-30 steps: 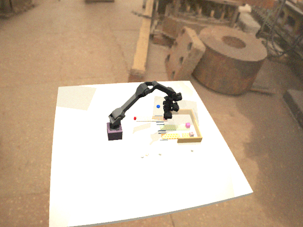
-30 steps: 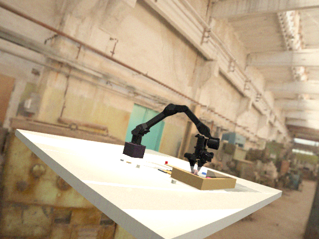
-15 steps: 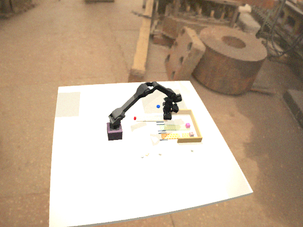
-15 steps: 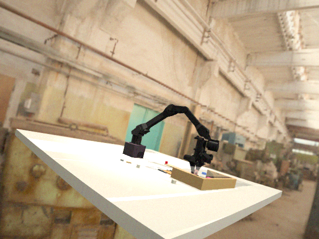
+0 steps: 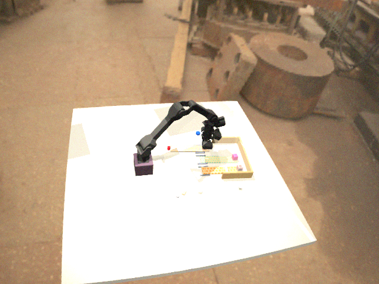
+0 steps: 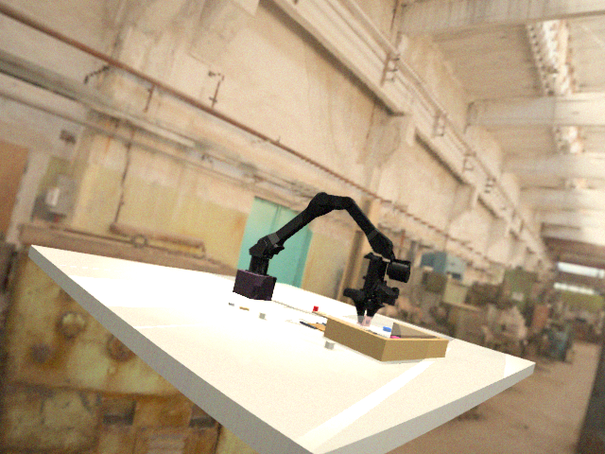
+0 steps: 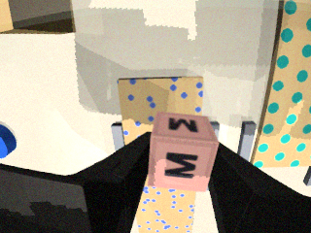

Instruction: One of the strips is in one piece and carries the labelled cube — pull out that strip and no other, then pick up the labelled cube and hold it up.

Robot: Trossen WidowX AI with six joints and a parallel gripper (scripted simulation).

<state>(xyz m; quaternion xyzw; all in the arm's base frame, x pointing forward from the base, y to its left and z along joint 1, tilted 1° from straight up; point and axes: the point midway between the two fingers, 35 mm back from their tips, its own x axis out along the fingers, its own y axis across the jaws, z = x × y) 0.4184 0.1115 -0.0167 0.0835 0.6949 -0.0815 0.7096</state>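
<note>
My gripper [image 6: 365, 318] [image 7: 179, 141] is shut on a pink cube marked M [image 7: 182, 181], over a strip with blue dots [image 7: 167, 206]. Whether the cube is clear of the strip is hard to tell. That strip's far end lies between grey guides, outside the tray's far part. A strip with teal dots [image 5: 214, 159] [image 7: 287, 97] lies beside it. An orange-dotted strip [image 5: 211, 170] lies nearest the tray's near wall and seems to show a pale gap. A pale pink cube [image 5: 239, 167] is at its far end. A magenta cube [image 5: 234, 157] is near the teal-dotted strip's far end.
The tan tray wall [image 5: 237, 175] [image 6: 354, 340] surrounds the strips' far ends. A blue disc [image 5: 198, 132] [image 7: 6, 142] lies left of the gripper in the wrist view. A red block [image 5: 168, 148] [image 6: 315, 308] is nearer the arm base. Several small pale pieces lie in front.
</note>
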